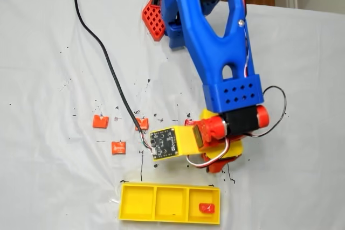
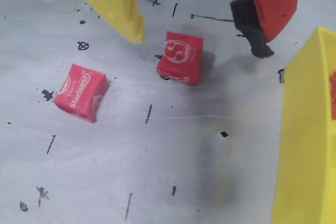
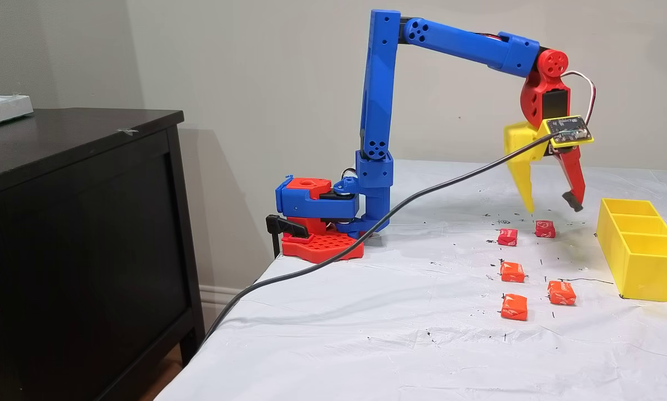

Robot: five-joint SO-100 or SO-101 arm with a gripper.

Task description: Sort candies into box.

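Tool (image 3: 553,203), jaws spread and empty, hangs above a red candy (image 3: 545,229) on the bench (image 3: 400,312), presumably aligned for a pick. Box (image 3: 642,253) lies right; 1 red candy (image 1: 206,207) sits in its end compartment.

Gripper (image 1: 215,36) hides most of one red candy (image 1: 187,122) in a fixed view; yellow tray (image 2: 310,145) cut by wrist view's right edge; candy print unreadable from both fixed cameras.
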